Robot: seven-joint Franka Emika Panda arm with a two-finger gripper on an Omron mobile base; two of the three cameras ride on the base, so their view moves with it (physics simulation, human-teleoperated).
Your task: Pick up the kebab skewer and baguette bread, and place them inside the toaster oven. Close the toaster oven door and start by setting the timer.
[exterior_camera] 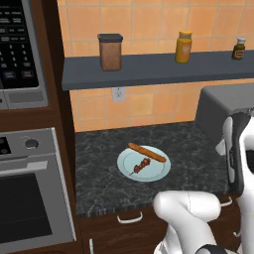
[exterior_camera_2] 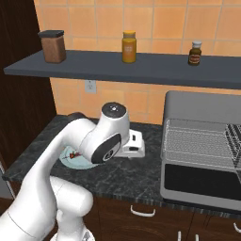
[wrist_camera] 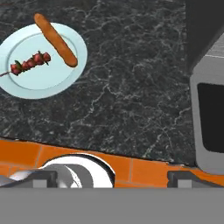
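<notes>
On the dark counter, a pale plate [exterior_camera: 152, 173] [wrist_camera: 26, 85] carries both foods. The kebab skewer [exterior_camera: 141, 166] [wrist_camera: 30, 62] [exterior_camera_2: 73, 155] lies on it with red-brown chunks. The long orange-brown baguette bread [exterior_camera: 147, 152] [wrist_camera: 56, 40] rests slanted across the plate's far side. At the right stands the grey toaster oven [exterior_camera_2: 202, 106] [exterior_camera: 223, 106]. The toaster oven door [exterior_camera_2: 202, 181] [wrist_camera: 210, 118] is folded down open, and the wire rack [exterior_camera_2: 197, 141] shows inside. My gripper [wrist_camera: 117, 178] hangs open above the counter's front edge, between plate and oven, holding nothing.
A shelf [exterior_camera: 158, 69] above the counter holds a brown jar [exterior_camera: 110, 52], a yellow bottle [exterior_camera: 183, 47] and a small dark bottle [exterior_camera: 239, 48]. A built-in microwave [exterior_camera: 20, 49] and a steel oven [exterior_camera: 30, 198] fill the tall cabinet at left. Bare counter [wrist_camera: 131, 87] lies between plate and oven.
</notes>
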